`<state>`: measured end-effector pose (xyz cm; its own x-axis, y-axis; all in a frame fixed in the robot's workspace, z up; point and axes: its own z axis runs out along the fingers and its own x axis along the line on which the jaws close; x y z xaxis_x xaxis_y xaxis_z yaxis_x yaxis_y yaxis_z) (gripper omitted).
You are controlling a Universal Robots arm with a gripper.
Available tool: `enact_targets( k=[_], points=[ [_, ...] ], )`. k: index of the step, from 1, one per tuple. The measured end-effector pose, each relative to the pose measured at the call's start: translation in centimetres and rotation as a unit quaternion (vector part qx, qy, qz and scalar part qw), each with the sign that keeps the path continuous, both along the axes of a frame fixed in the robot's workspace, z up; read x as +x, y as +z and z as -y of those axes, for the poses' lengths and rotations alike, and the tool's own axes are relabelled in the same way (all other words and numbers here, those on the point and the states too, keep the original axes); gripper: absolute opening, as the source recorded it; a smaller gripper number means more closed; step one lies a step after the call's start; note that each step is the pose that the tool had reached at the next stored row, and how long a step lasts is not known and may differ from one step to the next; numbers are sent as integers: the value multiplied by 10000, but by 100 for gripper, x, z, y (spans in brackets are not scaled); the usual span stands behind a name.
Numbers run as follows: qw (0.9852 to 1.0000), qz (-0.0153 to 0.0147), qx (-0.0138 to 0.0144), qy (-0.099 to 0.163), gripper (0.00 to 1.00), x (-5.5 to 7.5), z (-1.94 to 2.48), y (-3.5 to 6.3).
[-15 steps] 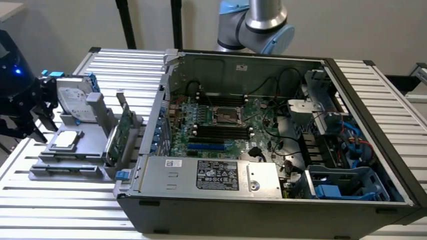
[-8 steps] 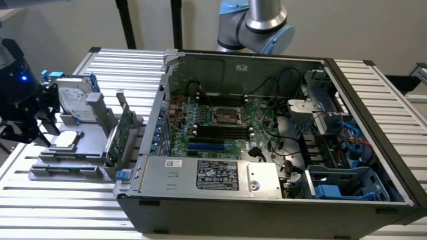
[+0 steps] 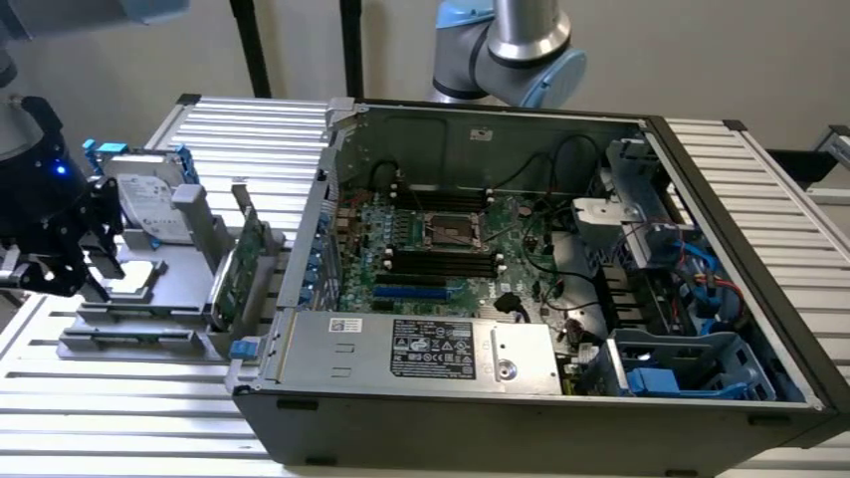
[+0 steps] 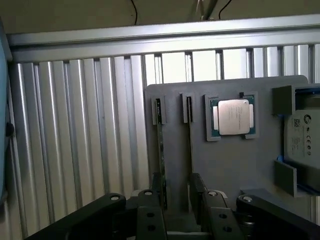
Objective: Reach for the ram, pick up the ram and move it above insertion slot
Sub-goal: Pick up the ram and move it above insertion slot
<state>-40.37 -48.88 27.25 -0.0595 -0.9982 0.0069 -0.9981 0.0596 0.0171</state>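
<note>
Thin ram (image 4: 161, 150) edge-on in smooth grey holder (image 4: 225, 165)

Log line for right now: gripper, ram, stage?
gripper: open, low over gray holder | ram: on edge in holder slot, close to gripper, not lifted | stage: reaching

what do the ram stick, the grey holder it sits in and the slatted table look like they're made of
Seen edge-on, the ram is a thin dark green board, likely matt fibreglass circuit laminate. Around it, the grey holder is probably plastic: an even dull grey with no glint. Below, the slatted table looks like metal, probably aluminium, given the bright streaky reflections along its ribs.
</note>
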Motion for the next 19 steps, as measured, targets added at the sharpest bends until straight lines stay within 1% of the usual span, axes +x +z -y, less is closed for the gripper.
enact_targets(
  k=[10,15,19],
  points=[
    [9996,0,0,272,36,0,39,-182],
    [9995,0,1,330,36,5,81,-248],
    [9993,0,4,365,36,20,107,-294]
  ],
)
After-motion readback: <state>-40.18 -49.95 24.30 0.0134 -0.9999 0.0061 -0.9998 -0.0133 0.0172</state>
